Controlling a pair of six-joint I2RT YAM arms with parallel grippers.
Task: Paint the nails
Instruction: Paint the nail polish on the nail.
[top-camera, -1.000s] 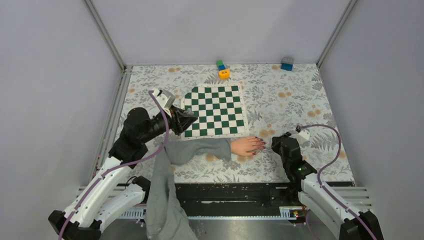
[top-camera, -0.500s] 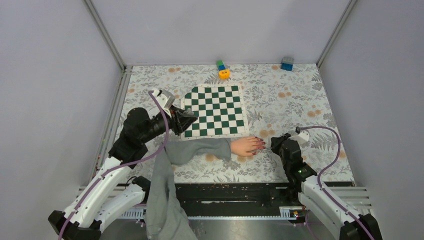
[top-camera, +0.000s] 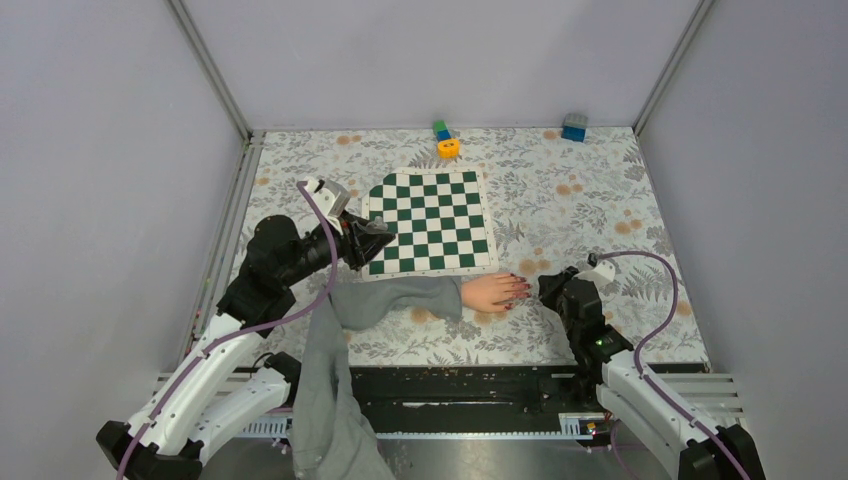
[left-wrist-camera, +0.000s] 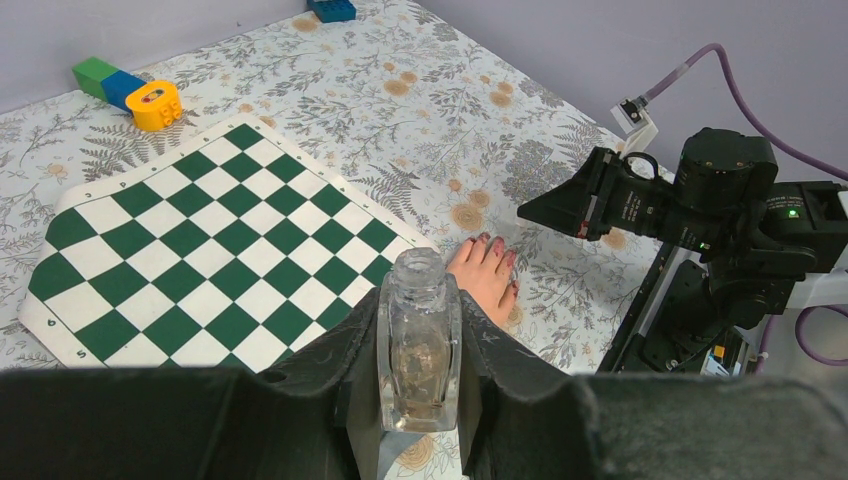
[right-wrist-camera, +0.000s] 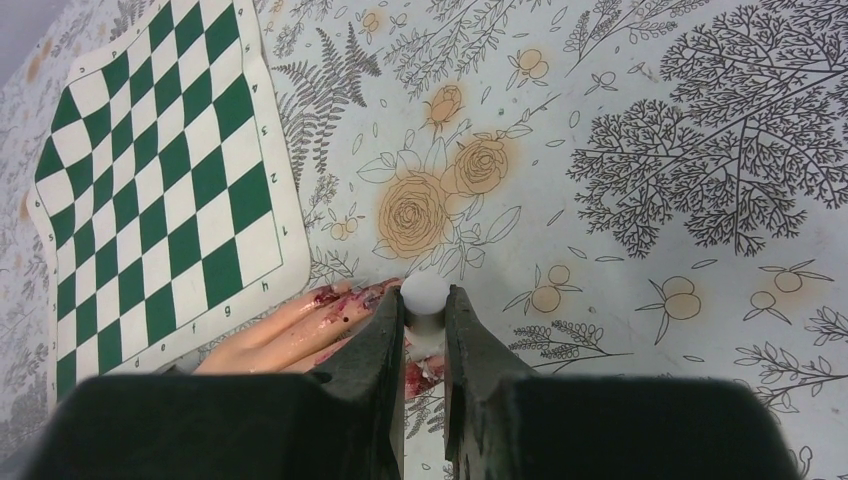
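A pale pinkish hand (top-camera: 492, 292) with a grey sleeve (top-camera: 395, 300) lies on the floral table, fingers pointing right. Its dark red nails (top-camera: 522, 290) show at the fingertips, also in the left wrist view (left-wrist-camera: 493, 247) and smeared red in the right wrist view (right-wrist-camera: 330, 297). My right gripper (right-wrist-camera: 425, 300) is shut on a white brush cap (right-wrist-camera: 424, 293), just right of the fingertips; it is hidden in the top view (top-camera: 548, 290). My left gripper (left-wrist-camera: 418, 350) is shut on an open clear polish bottle (left-wrist-camera: 418, 345), held over the chessboard's near-left corner (top-camera: 368, 235).
A green-and-white chessboard mat (top-camera: 430, 220) lies behind the hand. An orange piece with green and blue blocks (top-camera: 445, 140) and a blue block (top-camera: 574, 126) sit at the back wall. Grey walls enclose the table on three sides.
My right gripper has crept a little left, closer to the fingertips. The left arm and the hand have not moved.
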